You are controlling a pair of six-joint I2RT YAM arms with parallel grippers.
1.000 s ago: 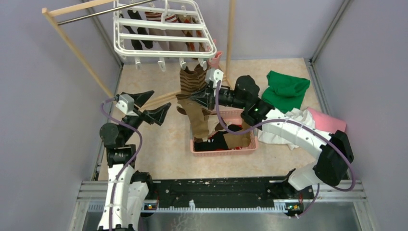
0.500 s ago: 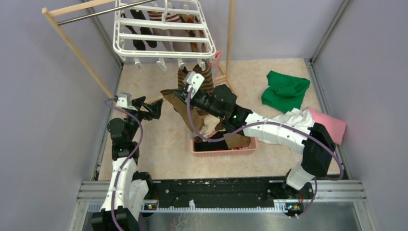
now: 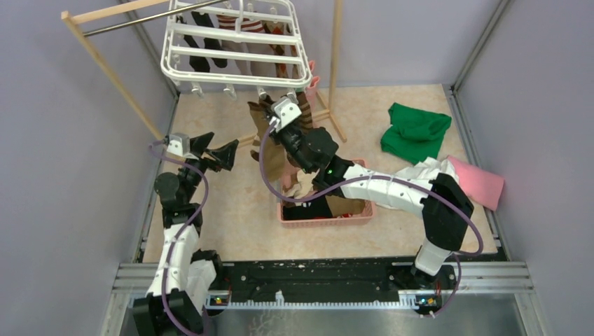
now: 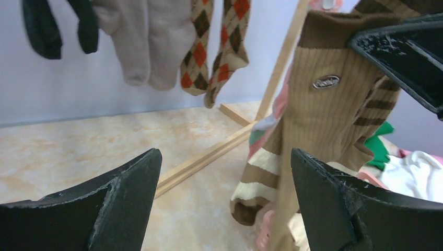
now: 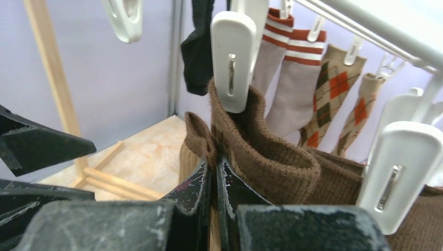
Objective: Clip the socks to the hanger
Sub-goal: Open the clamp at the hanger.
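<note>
Right gripper (image 5: 214, 170) is pinched shut on the dark cuff of the brown sock (image 4: 324, 120). The big change over the last second is where that arm is. It was already up near the hanger with the sock dangling, and now it's swung left so the cuff sits right under the front row of the hanger (image 3: 235, 43). The hanger itself has rocked a little too. Left gripper (image 3: 218, 148) has moved sideways and down. Its jaws are spread as wide as they go, holding nothing, and it's off to the left of the sock.

My read is that the carry is basically done and we're at the fiddly bit, getting the cuff into a clip. It's not clipped yet as far as I can see.

Close up from the right wrist, the fingers (image 5: 190, 191) meet on the cuff edge, which pokes up just above and left of the tips. The striped sock (image 5: 261, 151) presses against it on the right, already bitten by a clip (image 5: 233, 57). The spare clip (image 5: 127, 18) hangs above and to the left of the held cuff, apart from it. So I'd guess the cuff needs a nudge up and over that way. From the left wrist the brown sock hangs ahead of the open jaws, off to one side, with nothing touching.
</note>
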